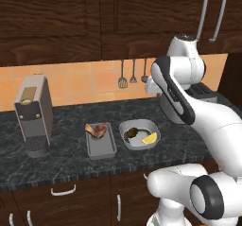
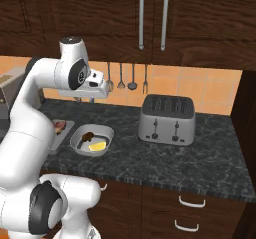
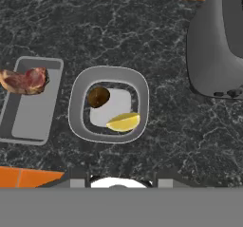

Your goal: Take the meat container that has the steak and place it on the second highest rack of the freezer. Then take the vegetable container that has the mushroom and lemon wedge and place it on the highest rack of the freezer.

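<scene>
Dark counter; meat container runs lengthwise toward wall, steak at far end.

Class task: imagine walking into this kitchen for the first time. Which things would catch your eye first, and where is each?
The big white robot arm dominates, rearing over the dark marble counter. Below it sit two grey containers side by side: a rectangular tray with the red-brown steak at one end, and a rounded dish holding the mushroom and bright lemon wedge. A silver toaster stands beside the dish.
</scene>
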Controlling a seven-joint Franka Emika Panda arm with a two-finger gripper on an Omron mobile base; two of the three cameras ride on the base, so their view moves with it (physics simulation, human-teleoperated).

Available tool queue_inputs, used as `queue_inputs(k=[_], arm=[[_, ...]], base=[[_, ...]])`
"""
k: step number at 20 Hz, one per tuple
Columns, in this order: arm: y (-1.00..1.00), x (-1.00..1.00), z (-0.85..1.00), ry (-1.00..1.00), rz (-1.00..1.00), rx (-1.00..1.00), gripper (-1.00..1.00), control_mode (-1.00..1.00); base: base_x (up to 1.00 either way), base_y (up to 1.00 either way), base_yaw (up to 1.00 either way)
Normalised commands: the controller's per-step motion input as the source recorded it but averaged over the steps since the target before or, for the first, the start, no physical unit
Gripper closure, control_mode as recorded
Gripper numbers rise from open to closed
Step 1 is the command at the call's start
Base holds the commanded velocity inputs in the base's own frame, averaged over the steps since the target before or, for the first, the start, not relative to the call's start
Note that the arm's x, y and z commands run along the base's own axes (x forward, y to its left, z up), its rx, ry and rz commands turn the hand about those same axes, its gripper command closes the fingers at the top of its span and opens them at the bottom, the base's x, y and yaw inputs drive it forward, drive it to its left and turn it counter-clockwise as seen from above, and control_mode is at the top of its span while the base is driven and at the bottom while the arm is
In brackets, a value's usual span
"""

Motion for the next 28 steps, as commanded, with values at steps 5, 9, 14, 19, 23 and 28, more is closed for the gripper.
queue_inputs(k=[5,9,14,19,23,28], arm=[[0.29,-0.35,-0.12,0.04,0.06,-0.03,-1.00,-1.00],[0.73,-0.83,-0.29,0.02,0.19,-0.07,-1.00,-1.00],[0.47,-0.68,-0.22,0.04,0.14,0.00,-1.00,-1.00],[0.60,-0.08,-0.27,0.16,0.33,0.00,-1.00,-1.00],[0.76,0.00,-0.52,0.16,0.56,-0.01,-1.00,-1.00],[0.69,0.06,-0.76,0.05,0.50,-0.01,-1.00,-1.00]], base=[[0.00,0.00,0.00],[0.00,0.00,0.00],[0.00,0.00,0.00],[0.00,0.00,0.00],[0.00,0.00,0.00],[0.00,0.00,0.00]])
